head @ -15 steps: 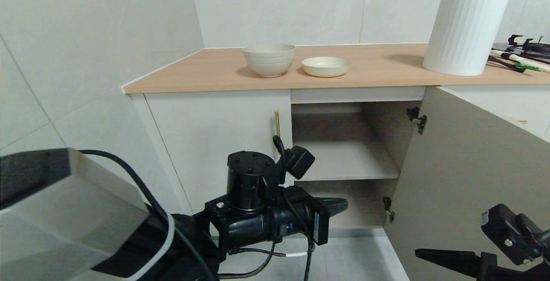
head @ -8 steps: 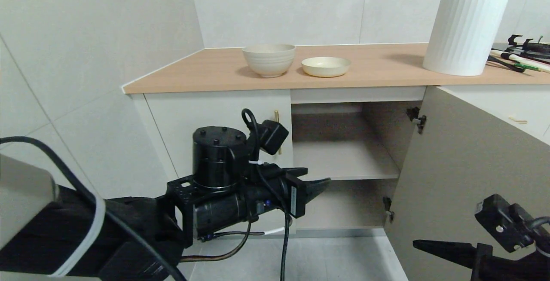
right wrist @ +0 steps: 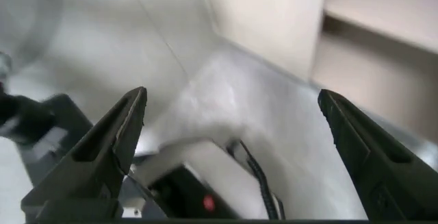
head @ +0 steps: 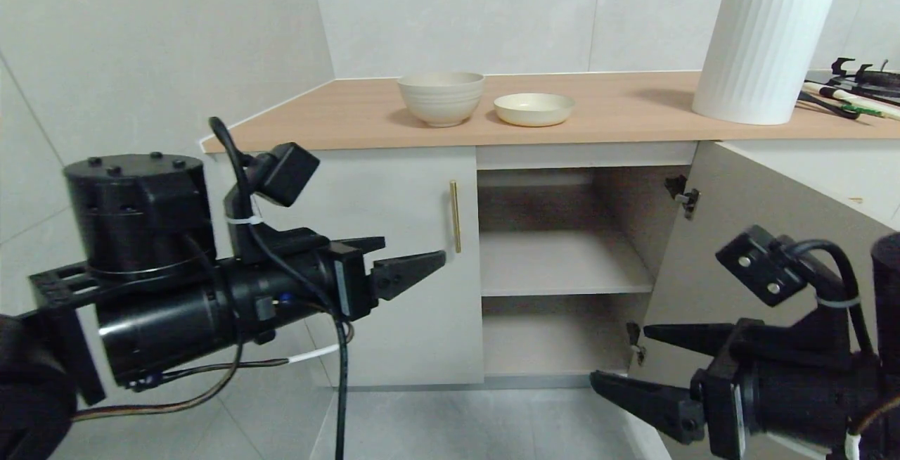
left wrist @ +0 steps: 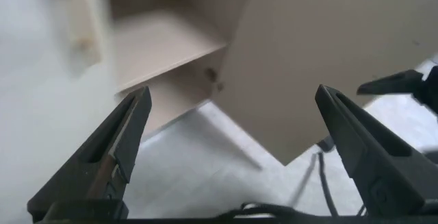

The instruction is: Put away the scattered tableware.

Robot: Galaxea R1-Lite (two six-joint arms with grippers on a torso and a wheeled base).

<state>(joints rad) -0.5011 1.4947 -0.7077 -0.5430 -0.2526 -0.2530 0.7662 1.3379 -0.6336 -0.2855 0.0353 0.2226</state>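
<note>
Within the last second both arms rose: the left hand (head: 415, 252) lifted toward 9 o'clock, the right hand (head: 620, 354) came up at 4 o'clock, both spread wide and empty. The bowl (head: 441, 98) and dish (head: 534, 108) sat untouched on the worktop (head: 337, 119) at 12 o'clock, so grasping was probably next

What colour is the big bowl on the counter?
Pale cream with faint ridges; the head view shows the bowl best.
</note>
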